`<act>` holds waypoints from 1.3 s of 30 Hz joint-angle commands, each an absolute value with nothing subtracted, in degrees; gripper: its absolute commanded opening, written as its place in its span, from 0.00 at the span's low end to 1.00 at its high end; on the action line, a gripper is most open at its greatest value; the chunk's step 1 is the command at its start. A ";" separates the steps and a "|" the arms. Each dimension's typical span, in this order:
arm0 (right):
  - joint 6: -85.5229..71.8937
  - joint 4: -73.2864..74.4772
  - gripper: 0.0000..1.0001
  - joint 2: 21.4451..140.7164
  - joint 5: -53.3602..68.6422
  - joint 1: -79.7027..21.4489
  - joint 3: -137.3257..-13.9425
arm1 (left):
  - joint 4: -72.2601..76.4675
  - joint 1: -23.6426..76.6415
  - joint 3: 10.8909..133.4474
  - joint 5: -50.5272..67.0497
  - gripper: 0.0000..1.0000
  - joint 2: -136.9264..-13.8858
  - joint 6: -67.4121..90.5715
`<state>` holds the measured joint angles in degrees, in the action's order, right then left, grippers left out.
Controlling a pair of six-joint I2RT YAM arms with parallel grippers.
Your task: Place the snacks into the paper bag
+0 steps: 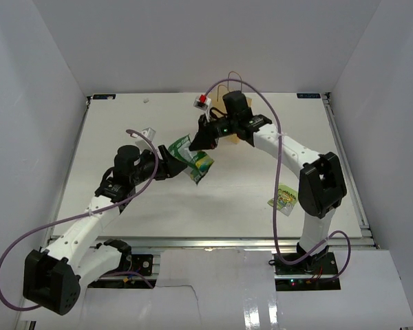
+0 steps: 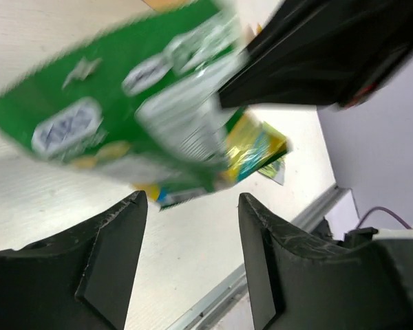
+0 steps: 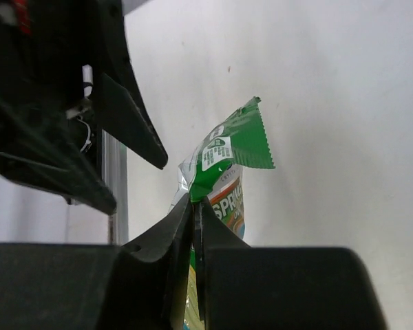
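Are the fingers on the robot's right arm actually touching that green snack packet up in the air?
Touching. The right wrist view shows the right fingers pinched shut on an edge of the green snack packet, with no gap between them.

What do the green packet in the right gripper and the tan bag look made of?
The green packet looks like thin glossy plastic or foil film: zigzag-cut edge, printed face, shiny creases. The paper bag is probably matte tan kraft paper; largely hidden, only tan colour and thin loop handles show.
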<state>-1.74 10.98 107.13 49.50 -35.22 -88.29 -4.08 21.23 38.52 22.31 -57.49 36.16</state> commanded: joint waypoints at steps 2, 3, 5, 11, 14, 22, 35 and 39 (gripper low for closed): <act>9.05 10.28 0.08 100.28 54.85 -31.04 -102.72 | -10.63 21.27 39.46 13.63 0.68 -52.22 33.75; 9.23 10.20 0.08 100.37 54.50 -30.07 -105.27 | -11.07 21.27 38.68 12.93 0.69 -51.34 33.84; 8.44 10.02 0.08 102.03 53.35 -26.38 -113.85 | -12.04 21.18 37.88 11.25 0.71 -49.31 34.28; 4.04 3.43 0.08 108.10 50.37 -18.55 -128.74 | -13.18 21.18 35.51 10.20 0.71 -46.41 35.33; 5.35 1.41 0.08 109.16 46.86 -16.88 -131.38 | -13.71 21.18 35.51 9.84 0.71 -46.14 35.33; 13.18 -0.95 0.08 113.73 39.38 -15.29 -133.95 | -13.36 21.18 35.68 10.81 0.72 -47.46 35.33; 16.61 -0.97 0.08 116.54 38.84 -14.50 -132.19 | -13.27 21.18 35.33 10.63 0.72 -47.46 35.51; 18.19 -0.09 0.08 115.05 42.62 -14.50 -126.49 | -13.18 21.18 35.68 10.72 0.72 -47.99 35.42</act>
